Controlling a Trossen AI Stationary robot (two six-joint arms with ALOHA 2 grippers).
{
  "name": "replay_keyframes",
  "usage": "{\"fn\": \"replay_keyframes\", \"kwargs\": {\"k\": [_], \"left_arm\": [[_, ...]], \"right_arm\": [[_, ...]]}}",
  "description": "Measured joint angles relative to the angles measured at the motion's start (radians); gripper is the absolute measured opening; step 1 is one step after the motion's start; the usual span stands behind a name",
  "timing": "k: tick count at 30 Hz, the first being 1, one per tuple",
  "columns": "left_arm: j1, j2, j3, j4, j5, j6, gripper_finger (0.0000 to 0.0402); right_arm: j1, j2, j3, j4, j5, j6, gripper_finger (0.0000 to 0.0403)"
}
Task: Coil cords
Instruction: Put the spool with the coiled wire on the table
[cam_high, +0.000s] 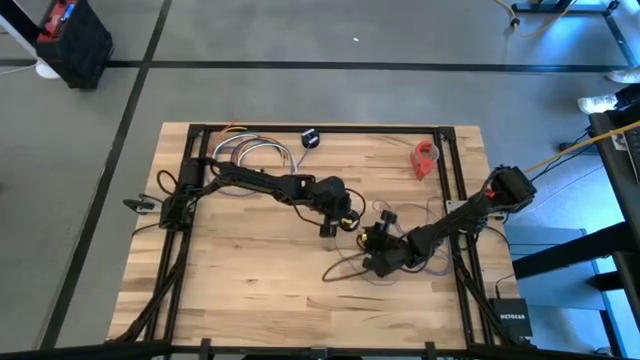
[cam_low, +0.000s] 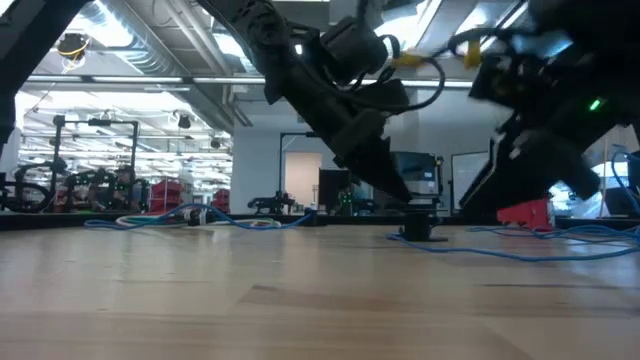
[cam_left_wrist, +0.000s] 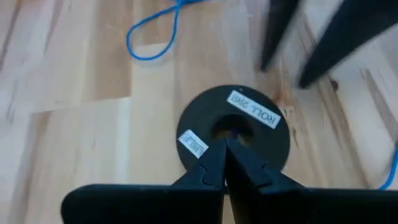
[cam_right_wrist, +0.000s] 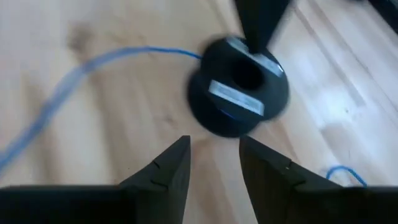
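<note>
The cord is a thin blue cable (cam_right_wrist: 93, 59) ending in a black round disc (cam_left_wrist: 233, 130) with white labels. The disc lies flat on the wooden table (cam_high: 250, 270), near the middle (cam_high: 372, 238). My left gripper (cam_left_wrist: 225, 148) is shut, and its tips are at the disc's central hole. My right gripper (cam_right_wrist: 214, 158) is open and empty, and it stands just short of the disc (cam_right_wrist: 239, 84) on the side opposite the left gripper. The cord trails in slack loops over the table (cam_high: 340, 268). My left gripper rests its shut fingertips on the disc's top face at the rim of the central hole (cam_left_wrist: 214, 132). The fingers (cam_low: 385, 170) slant down onto it from above. The disc (cam_low: 418, 232) lies flat on the table.
A bundle of multicoloured looped wires (cam_high: 258, 152) lies at the far left. A separate black disc (cam_high: 310, 138) sits at the far edge. A red object (cam_high: 425, 158) lies at the far right. A black frame (cam_high: 452, 200) runs round the table.
</note>
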Motion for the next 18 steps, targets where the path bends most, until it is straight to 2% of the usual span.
{"fn": "replay_keyframes", "kwargs": {"k": [4, 9, 13, 18], "left_arm": [[-0.004, 0.0, -0.002, -0.023, 0.0, -0.019, 0.0001], [-0.023, -0.002, -0.001, -0.058, -0.001, -0.058, 0.0001], [-0.044, -0.002, -0.001, -0.059, -0.007, -0.081, 0.0001], [-0.062, -0.017, -0.001, -0.09, -0.062, -0.08, 0.0001]], "right_arm": [[-0.061, 0.046, -0.012, 0.066, 0.025, 0.003, 0.0143], [-0.163, 0.079, -0.012, 0.169, 0.026, -0.2, 0.0143], [-0.258, 0.08, -0.012, 0.171, 0.026, -0.363, 0.0143], [-0.342, 0.068, -0.012, 0.177, -0.012, -0.47, 0.0143]]}}
